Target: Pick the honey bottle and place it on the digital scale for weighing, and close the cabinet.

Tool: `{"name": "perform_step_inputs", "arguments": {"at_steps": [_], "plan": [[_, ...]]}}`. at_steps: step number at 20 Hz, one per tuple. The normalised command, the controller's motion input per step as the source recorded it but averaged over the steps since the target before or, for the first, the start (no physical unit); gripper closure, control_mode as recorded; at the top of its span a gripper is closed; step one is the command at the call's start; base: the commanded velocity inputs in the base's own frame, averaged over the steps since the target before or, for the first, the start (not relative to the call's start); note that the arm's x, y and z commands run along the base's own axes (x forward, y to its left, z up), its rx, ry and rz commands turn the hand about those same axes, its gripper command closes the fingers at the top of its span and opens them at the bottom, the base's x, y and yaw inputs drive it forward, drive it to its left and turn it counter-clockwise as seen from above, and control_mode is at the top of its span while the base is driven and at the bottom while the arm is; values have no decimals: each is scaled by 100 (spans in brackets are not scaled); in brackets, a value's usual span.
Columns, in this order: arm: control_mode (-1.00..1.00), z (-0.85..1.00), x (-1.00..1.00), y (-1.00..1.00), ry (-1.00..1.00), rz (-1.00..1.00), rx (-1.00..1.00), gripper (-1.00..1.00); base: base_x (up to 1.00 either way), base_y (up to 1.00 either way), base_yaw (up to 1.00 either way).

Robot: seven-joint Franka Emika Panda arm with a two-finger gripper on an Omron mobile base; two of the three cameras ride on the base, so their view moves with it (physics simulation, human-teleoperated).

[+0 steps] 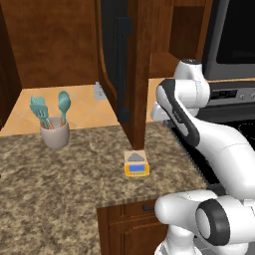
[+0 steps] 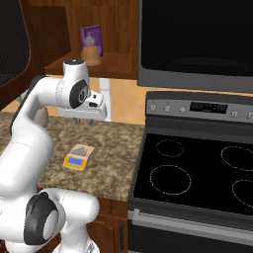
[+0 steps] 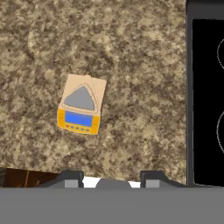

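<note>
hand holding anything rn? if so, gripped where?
Nothing held. The hand is open, its fingertips with an empty gap between them, above the counter near the digital scale.

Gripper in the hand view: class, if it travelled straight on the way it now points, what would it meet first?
Most likely the bare granite countertop. The open gripper looks straight down at it; the digital scale lies off to one side, the stove to the other. Depth is unclear.
</note>
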Motion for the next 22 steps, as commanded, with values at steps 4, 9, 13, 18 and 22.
{"name": "perform_step_inputs", "arguments": {"at_steps": [4,9,13,18,22], "plan": [[-100,0,-24,0,-2,0,0,-100,0,0,0],[-100,21,-45,0,-25,0,0,-100,0,0,0],[-100,66,-30,2,-38,0,0,-100,0,0,0],[-100,77,-7,4,-26,0,0,-100,0,0,0],[-100,83,0,0,-14,0,-3,-100,0,0,0]]}}
